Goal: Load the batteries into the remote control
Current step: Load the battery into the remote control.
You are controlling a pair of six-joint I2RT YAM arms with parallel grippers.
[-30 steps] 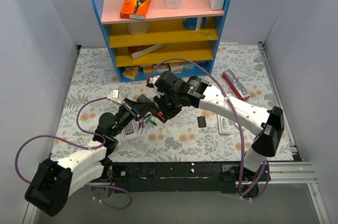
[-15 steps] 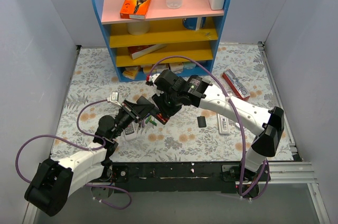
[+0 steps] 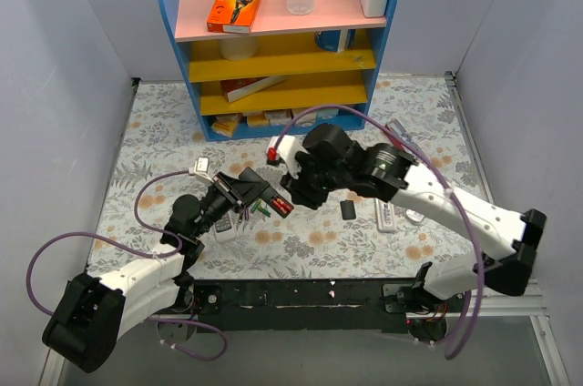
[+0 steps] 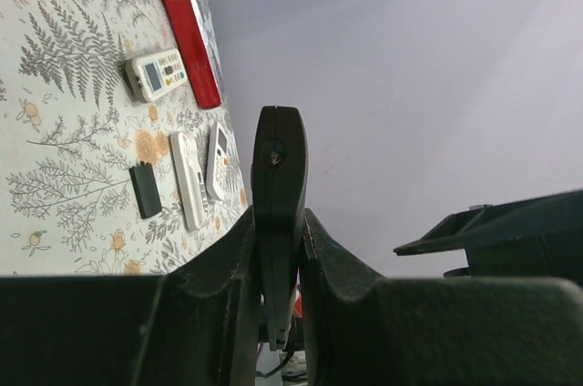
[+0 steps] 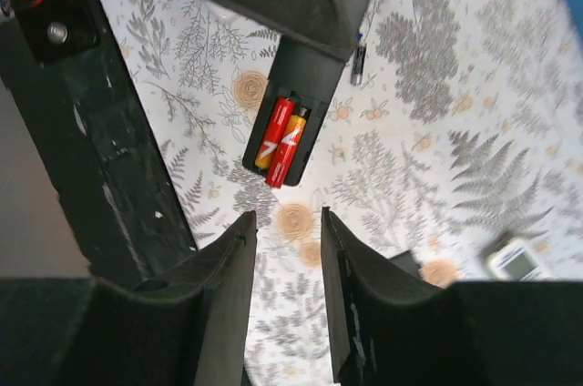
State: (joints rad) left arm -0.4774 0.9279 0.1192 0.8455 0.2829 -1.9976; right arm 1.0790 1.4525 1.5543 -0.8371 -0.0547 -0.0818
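- The remote control (image 4: 278,167) is clamped by the closed left end effector (image 4: 278,233) above the worktop (image 4: 73,131).
- Two red batteries (image 5: 281,141) are in its compartment, one not fully seated.
- The right end effector (image 5: 289,227) is held open, empty, above them.

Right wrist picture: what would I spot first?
Two red batteries lie side by side in the open back of the black remote, which the left gripper pinches tight. The right gripper points down at them, open and empty. At the back of the table stands a bright blue, pink and yellow shelf.
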